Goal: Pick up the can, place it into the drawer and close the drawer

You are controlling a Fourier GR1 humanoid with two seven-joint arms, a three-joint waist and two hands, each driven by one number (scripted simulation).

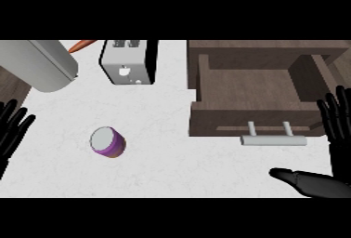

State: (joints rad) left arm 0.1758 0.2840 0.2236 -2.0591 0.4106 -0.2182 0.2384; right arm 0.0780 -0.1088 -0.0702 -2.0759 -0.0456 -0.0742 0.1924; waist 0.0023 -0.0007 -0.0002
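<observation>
Purple can with a pale top, upright on the white surface, left of centre and well apart from everything else. Wooden drawer pulled open at the right, inside bare, with a silver bar handle on two posts at its near front. Toaster standing at the far edge, left of the drawer. Large grey cylindrical vessel standing at the far left, with an orange tip, perhaps a carrot, poking out just behind it; kind of thing not certain.

Left robot hand at the left edge, fingers straight and spread, pointing away, holding nothing, well apart from the can. Right robot hand at the right edge, fingers straight and apart alongside the drawer's right wall, thumb stretched out toward the left below the handle, touching nothing visible. Can not yet grasped, drawer not yet closed.
</observation>
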